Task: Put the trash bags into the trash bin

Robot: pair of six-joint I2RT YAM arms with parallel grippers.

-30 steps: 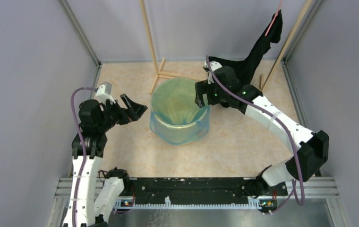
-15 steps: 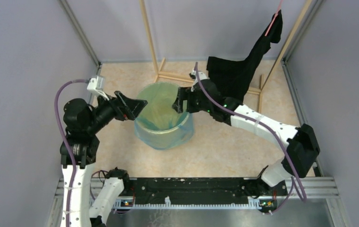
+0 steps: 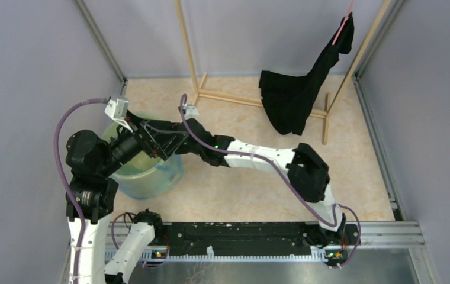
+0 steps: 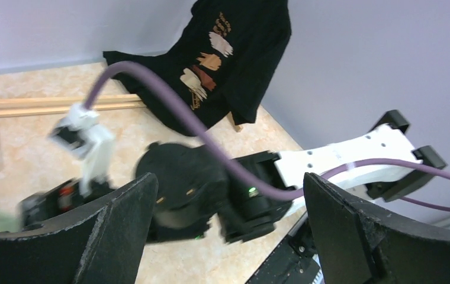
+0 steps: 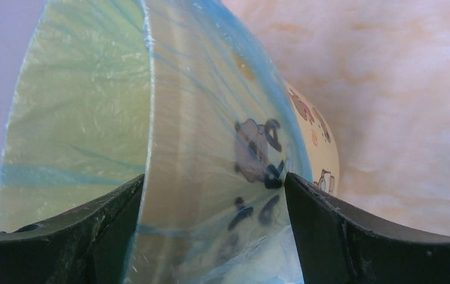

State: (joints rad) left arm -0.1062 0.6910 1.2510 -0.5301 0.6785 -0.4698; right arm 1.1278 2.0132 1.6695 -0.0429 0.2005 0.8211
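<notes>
The trash bin, a round yellow-tan tub, stands at the left of the floor. The light-blue trash bag lines it and is folded down over its outside. In the right wrist view the film covers the inside and the printed outer wall, with a bare yellow strip of the bin showing at the right. My right gripper reaches far left to the bin's right rim, jaws wide open with the covered wall between them. My left gripper hovers open and empty above the rim, facing the right wrist.
A black T-shirt hangs on a wooden rack at the back right. Grey walls close in the left, back and right. The bin sits close to the left wall. The right arm stretches across the middle of the floor.
The bin with the bag has moved from the middle to the left of the floor, the right gripper going with it at its rim. The left gripper rose, and the bin came in beneath it.
</notes>
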